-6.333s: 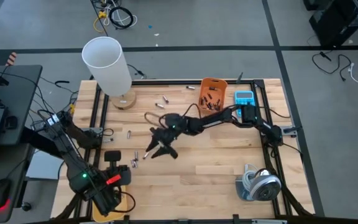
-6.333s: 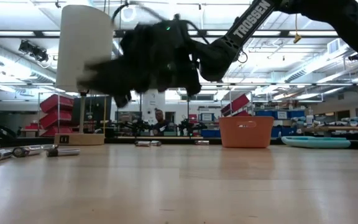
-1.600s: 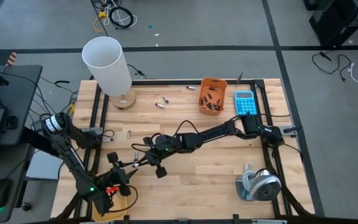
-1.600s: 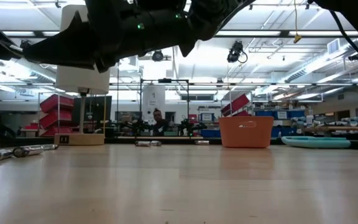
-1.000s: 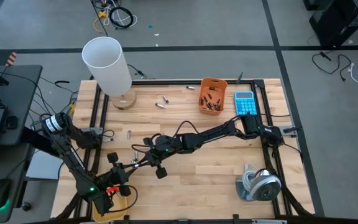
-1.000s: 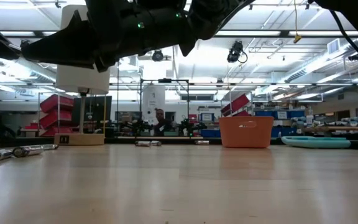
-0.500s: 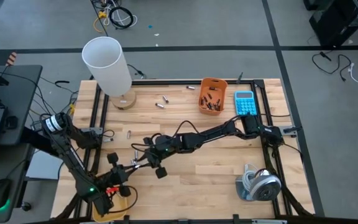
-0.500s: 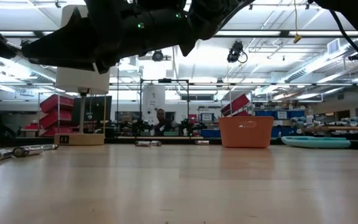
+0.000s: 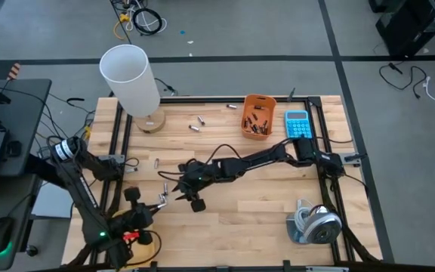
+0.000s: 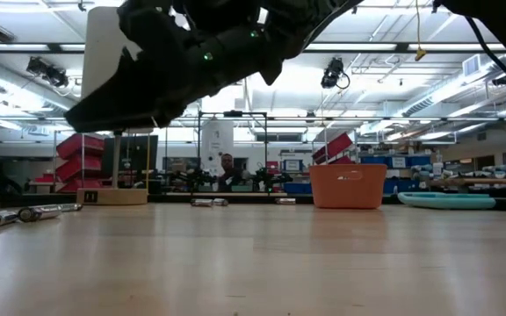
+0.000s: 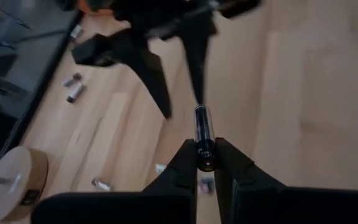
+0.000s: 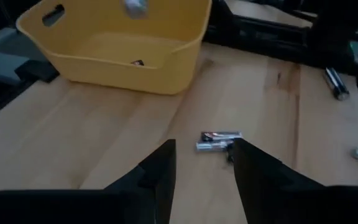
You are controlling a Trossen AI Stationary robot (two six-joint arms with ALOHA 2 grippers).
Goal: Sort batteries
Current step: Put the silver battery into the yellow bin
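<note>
My left gripper (image 11: 205, 155) hangs above the table's near left part, shut on a dark battery (image 11: 202, 127); the high view also shows the battery (image 9: 162, 199). My right gripper (image 12: 201, 163) reaches across from the right and is open, with nothing between its fingers. Its fingertips (image 11: 196, 93) stand just beyond the battery's far end; I cannot tell whether they touch it. Two batteries (image 12: 216, 142) lie on the wood below it. More batteries (image 9: 196, 123) lie loose at the far side. My left gripper pinches the battery's near end (image 11: 204, 158) between its two fingertips. The fingers lie along the battery, which sticks out ahead of them toward my right gripper. It is lifted clear of the table.
A yellow bin (image 12: 117, 43) stands at the near left. At the far right are an orange bin (image 9: 259, 115) holding batteries and a blue calculator (image 9: 297, 125). A tall white cylinder (image 9: 131, 75) is at the far left and a grey roll (image 9: 316, 223) at the near right.
My left gripper has moved down with the battery in its fingertips. My right gripper has tipped its fingers further down toward the table, staying in about the same place.
</note>
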